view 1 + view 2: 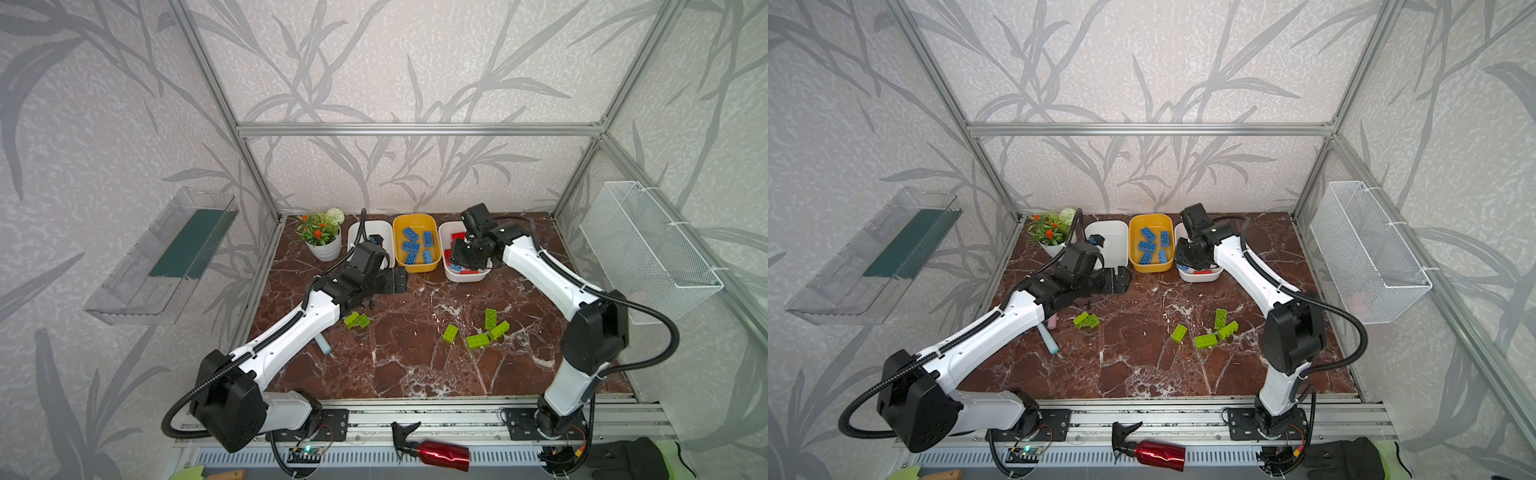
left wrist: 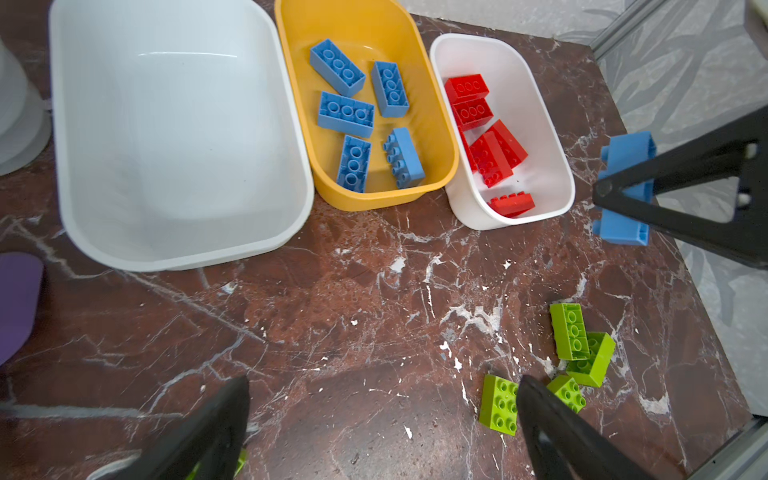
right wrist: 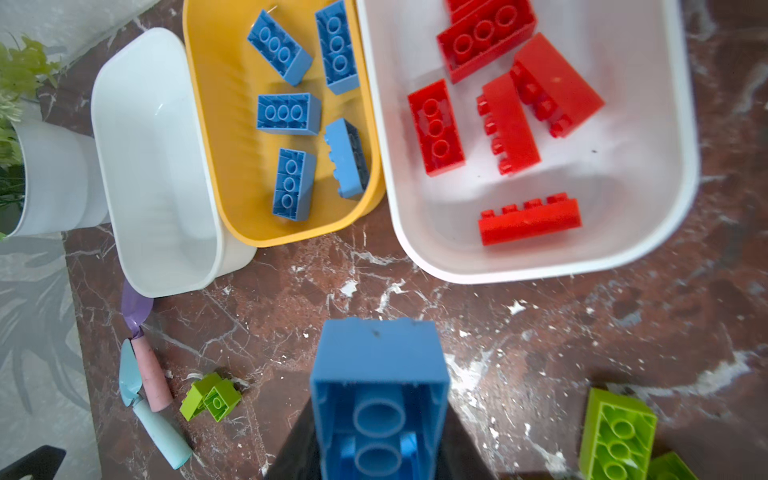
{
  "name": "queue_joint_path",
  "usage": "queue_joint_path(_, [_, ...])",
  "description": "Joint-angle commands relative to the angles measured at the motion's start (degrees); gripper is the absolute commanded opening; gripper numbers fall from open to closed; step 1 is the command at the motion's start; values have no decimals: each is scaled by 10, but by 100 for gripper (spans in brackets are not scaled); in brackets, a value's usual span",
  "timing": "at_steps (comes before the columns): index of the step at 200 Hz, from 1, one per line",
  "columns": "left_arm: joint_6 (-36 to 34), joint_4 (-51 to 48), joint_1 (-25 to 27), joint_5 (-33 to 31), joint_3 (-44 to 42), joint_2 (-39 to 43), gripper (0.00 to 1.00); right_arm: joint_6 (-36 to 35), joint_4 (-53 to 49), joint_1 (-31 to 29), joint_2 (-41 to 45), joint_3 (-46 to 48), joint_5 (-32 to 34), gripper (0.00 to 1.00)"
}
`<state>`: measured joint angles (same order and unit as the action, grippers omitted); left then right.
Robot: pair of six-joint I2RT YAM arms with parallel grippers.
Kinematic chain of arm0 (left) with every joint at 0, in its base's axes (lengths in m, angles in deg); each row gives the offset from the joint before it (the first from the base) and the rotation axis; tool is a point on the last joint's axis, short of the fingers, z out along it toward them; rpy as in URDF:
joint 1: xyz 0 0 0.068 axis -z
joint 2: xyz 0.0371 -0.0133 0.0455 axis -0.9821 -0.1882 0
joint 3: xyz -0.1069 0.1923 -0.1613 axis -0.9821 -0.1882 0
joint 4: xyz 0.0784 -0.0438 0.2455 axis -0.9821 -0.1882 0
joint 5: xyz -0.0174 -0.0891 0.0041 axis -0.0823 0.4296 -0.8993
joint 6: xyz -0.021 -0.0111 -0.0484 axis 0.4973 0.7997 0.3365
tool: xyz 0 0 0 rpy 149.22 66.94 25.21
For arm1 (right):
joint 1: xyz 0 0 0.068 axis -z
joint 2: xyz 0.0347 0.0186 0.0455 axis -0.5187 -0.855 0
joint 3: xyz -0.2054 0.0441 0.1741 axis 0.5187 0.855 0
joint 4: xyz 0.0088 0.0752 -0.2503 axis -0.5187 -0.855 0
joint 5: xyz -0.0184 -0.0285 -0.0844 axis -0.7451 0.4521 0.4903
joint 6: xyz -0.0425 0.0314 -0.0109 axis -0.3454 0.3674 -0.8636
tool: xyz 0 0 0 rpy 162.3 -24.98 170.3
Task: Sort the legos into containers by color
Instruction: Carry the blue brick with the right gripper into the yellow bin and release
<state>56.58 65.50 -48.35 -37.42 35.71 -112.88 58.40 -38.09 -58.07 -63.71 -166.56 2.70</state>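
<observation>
Three containers stand in a row at the back. The left white tub is empty. Several blue legos lie in the yellow tub, and several red legos lie in the right white tub. My right gripper is shut on a blue lego and hovers by the front edge of the red-filled tub. My left gripper is open and empty, above bare table in front of the yellow tub. Several lime green legos lie loose on the table, and two more lie beside my left arm.
A white flower pot stands left of the tubs. Pastel toy garden tools lie near the left arm. A wire-mesh basket hangs on the right wall and a clear shelf on the left. A red spray bottle lies on the front rail.
</observation>
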Motion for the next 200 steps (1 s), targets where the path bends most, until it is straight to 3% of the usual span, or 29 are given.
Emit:
queue_joint_path(1, [8, -24, -17, -13, -12, 23, 99, -18, 1, -8, -54, -60, -32, 31])
queue_joint_path(89, [23, -95, -66, -61, -49, 98, 99, -82, -139, -17, -351, -447, -39, 34])
queue_joint_path(101, [32, -102, -74, -69, -57, 111, 99, -91, -173, -17, -396, -522, -34, 42])
queue_joint_path(114, [45, -104, -81, -82, -67, 124, 99, -99, -201, -17, -437, -601, -31, 62])
queue_joint_path(127, [57, -103, -87, -90, -80, 136, 99, -107, -211, -16, -461, -654, -33, 73])
queue_joint_path(145, [74, -108, -96, -93, -90, 144, 99, -111, -188, -16, -453, -656, -37, 79])
queue_joint_path(173, [105, -123, -105, -96, -92, 135, 99, -117, -135, -16, -384, -570, -43, 85])
queue_joint_path(200, [146, -136, -113, -93, -92, 110, 99, -138, -151, -19, -329, -520, -51, 89])
